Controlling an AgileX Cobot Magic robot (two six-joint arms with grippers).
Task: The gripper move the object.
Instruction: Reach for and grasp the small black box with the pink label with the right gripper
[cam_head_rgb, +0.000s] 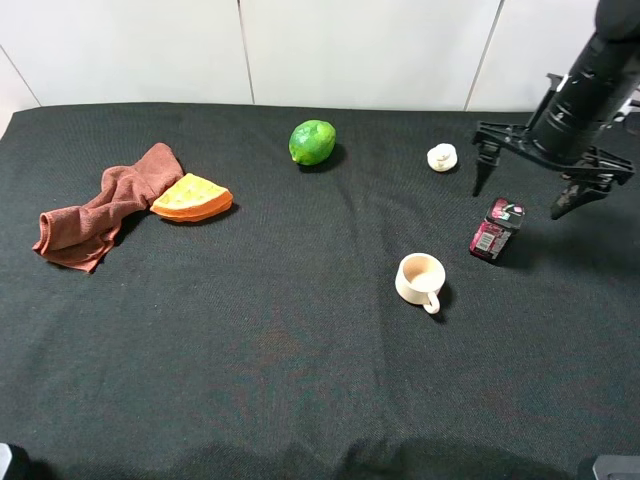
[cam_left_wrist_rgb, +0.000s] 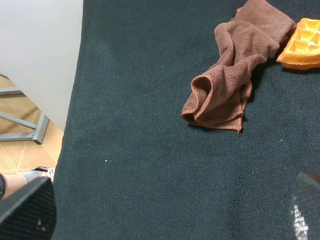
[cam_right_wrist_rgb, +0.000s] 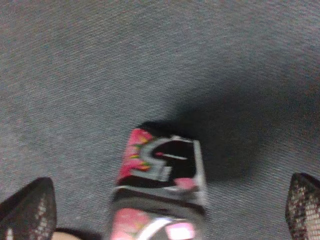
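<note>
The object (cam_head_rgb: 497, 230), a small black box with pink sides and a white-marked top, stands on end on the right part of the table (cam_head_rgb: 300, 400), so its long axis runs roughly vertical. The right tool (cam_head_rgb: 530, 192) hangs above the table just behind the object and a little farther to the right, as seen from the high camera. Its thin black prongs are spread wide and hold nothing. None of the prongs touches the box. In the right wrist view the object (cam_right_wrist_rgb: 160, 170) lies between the two visible fingertips, close to the tool's centre line and nearer the wrist than the open cloth ahead. That view is blurred, so it cannot be confirmed whether the box stands perfectly upright or leans slightly. The left tool (cam_left_wrist_rgb: 165, 215) is well apart, over the left edge of the table beside a brown cloth (cam_left_wrist_rgb: 230, 75). Its fingers are parted, with only bare table between them. The right arm is plainly the nearer one. The coming move appears to call for a short shift of the right tool toward the front edge and a descent, so that the prongs straddle the box before closing. A cream mug (cam_head_rgb: 420, 279) sits near the box on its front-left, and a white lump (cam_head_rgb: 441, 157) lies behind it. Neither sits between the tool and the box.
</note>
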